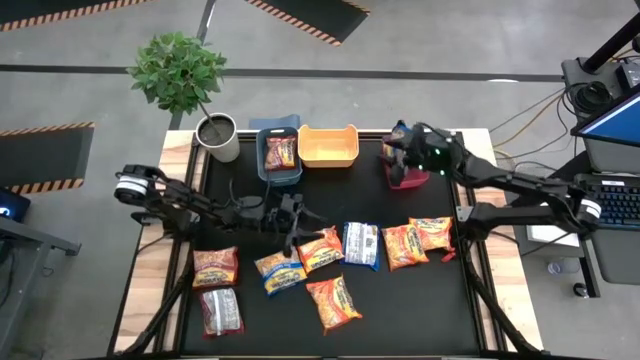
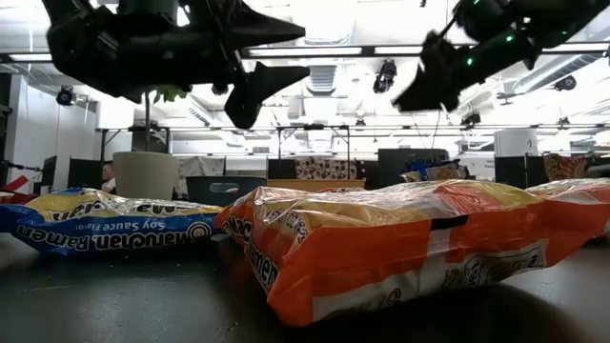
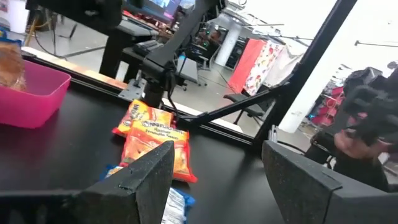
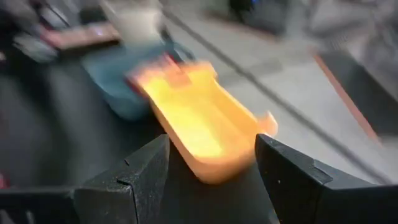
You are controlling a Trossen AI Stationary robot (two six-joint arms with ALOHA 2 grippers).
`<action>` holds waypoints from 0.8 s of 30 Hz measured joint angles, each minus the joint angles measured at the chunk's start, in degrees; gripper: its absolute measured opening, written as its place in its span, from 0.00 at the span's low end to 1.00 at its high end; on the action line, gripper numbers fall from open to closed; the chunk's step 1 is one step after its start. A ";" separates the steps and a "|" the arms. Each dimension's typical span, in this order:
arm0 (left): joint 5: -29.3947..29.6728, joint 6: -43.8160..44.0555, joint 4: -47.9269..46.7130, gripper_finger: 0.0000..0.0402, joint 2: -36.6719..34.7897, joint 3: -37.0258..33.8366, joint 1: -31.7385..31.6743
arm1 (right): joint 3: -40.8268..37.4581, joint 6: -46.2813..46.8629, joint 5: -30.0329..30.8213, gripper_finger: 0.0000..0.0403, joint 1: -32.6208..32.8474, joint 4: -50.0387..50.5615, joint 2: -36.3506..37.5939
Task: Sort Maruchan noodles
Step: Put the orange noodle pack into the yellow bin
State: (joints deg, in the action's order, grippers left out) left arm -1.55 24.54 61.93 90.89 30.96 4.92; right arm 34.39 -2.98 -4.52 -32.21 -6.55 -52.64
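Several Maruchan packets lie flat on the black table: dark red ones (image 1: 215,266) at the near left, a blue one (image 1: 279,271), orange ones (image 1: 320,250) (image 1: 405,245) (image 1: 335,303) and a blue-and-white one (image 1: 361,243). One packet (image 1: 280,152) lies in the blue bin (image 1: 266,160). My left gripper (image 1: 296,216) hangs open and empty above the table's middle, just left of the orange packet; it also shows in the left wrist view (image 3: 217,152) and the low view (image 2: 257,81). My right gripper (image 1: 402,152) is open and empty over the red bin (image 1: 408,180); its wrist view (image 4: 211,146) looks at the yellow bin (image 4: 199,124).
The blue, yellow (image 1: 328,146) and red bins stand in a row along the far edge. A potted plant (image 1: 215,135) stands at the far left corner. Bare table lies between the bins and the packets. The red bin (image 3: 31,93) holds a packet (image 3: 9,65).
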 joint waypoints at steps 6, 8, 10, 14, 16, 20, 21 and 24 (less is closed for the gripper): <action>7.83 1.35 0.02 0.54 0.00 0.00 5.66 | -7.71 -2.77 -8.16 0.56 5.26 -24.25 1.07; 8.32 2.10 0.04 0.54 0.00 0.00 6.77 | -9.13 -4.37 -9.20 0.56 5.77 -29.19 1.09; 8.54 2.53 0.04 0.53 0.00 0.00 7.51 | -9.74 -5.09 -9.67 0.56 5.83 -32.41 1.09; 8.55 3.01 0.04 0.53 0.00 0.00 7.90 | -9.83 -4.50 -12.28 0.56 5.84 -33.30 1.13; 8.63 3.05 -0.10 0.53 0.00 0.00 7.86 | -9.87 -4.28 -12.55 0.56 5.86 -33.18 0.95; 11.09 4.87 -2.18 0.53 0.00 0.03 7.72 | -9.95 -2.83 -12.60 0.56 5.84 -33.04 0.72; 11.42 5.92 -3.38 0.53 0.00 0.12 7.72 | -9.97 -2.31 -12.62 0.56 5.84 -33.07 0.72; 11.37 9.62 -7.70 0.53 0.00 0.74 7.95 | -10.07 0.05 -14.31 0.56 5.84 -32.91 0.72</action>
State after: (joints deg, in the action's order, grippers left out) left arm 9.82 34.16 54.23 90.89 31.70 12.87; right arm 24.32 -2.92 -18.83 -26.37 -39.46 -51.92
